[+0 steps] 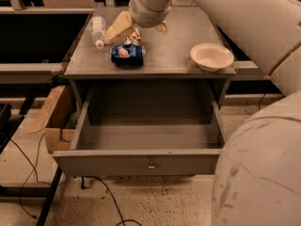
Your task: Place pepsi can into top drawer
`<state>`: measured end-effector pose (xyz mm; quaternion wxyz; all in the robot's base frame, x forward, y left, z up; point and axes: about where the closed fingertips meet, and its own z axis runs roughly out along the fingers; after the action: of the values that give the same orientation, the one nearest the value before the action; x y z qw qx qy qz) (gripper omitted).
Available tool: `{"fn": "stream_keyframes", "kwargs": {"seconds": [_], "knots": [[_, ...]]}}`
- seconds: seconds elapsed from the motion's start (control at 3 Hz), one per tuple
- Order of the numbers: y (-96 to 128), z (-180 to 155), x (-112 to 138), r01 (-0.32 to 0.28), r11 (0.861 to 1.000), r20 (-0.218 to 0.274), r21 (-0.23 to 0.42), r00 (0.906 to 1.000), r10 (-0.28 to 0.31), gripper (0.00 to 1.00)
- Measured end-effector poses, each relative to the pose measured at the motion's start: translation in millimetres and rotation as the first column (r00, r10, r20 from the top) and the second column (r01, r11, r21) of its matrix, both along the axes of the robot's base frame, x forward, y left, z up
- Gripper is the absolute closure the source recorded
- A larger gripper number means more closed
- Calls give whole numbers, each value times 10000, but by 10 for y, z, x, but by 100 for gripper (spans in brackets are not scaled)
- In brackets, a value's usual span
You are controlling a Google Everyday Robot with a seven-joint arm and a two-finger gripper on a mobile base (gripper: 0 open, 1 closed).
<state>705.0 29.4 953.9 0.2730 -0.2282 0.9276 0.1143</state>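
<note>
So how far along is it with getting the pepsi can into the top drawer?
Done: the top drawer stands open. In hand: the tool hangs behind the pepsi can, which lies on its side on the cabinet top, not gripped. Left: grasp the can, carry it forward, set it in the drawer.
</note>
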Motion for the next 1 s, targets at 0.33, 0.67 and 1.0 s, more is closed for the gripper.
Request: {"fn": "stream_keyframes", "kwargs": {"seconds": [0.33, 0.67, 1.0], "knots": [[0, 0, 0, 0, 10000, 0, 0, 10000, 0, 0], [57, -101, 67, 639, 9979, -544, -57, 9965, -641, 0], [305, -352, 163, 1529, 9880, -1494, -239, 9766, -1547, 0]]}}
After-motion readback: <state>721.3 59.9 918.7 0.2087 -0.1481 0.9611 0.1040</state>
